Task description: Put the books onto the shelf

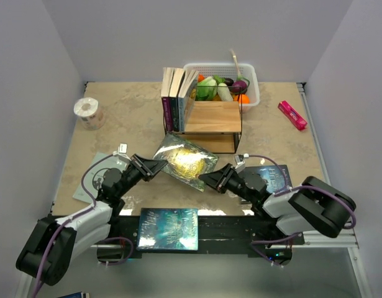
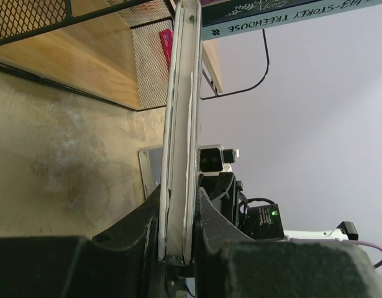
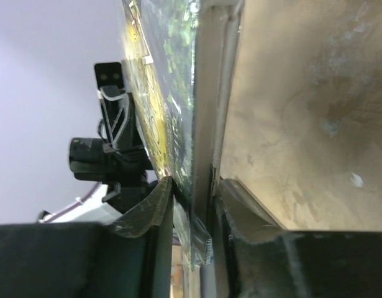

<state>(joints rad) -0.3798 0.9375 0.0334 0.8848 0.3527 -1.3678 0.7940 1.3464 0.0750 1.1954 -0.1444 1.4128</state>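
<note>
A dark green-gold book [image 1: 184, 160] hangs tilted just above the table, in front of the shelf [image 1: 209, 118]. My left gripper [image 1: 154, 166] is shut on its left corner; in the left wrist view the cream page edge [image 2: 181, 124] rises from between the closed jaws [image 2: 178, 230]. My right gripper [image 1: 209, 180] is shut on the book's right corner, both jaws pressing the book [image 3: 172, 93] at the gripper [image 3: 194, 205]. Three books [image 1: 177, 93] stand upright at the shelf's left end. A teal-blue book [image 1: 169, 228] lies at the near edge. A dark blue-grey book [image 1: 274, 177] lies partly under the right arm.
A white basket [image 1: 253, 81] of vegetables stands behind the shelf at the right. A pink oblong object [image 1: 292, 115] lies at the far right, a roll of tape [image 1: 88, 113] at the far left. Walls close in three sides of the table.
</note>
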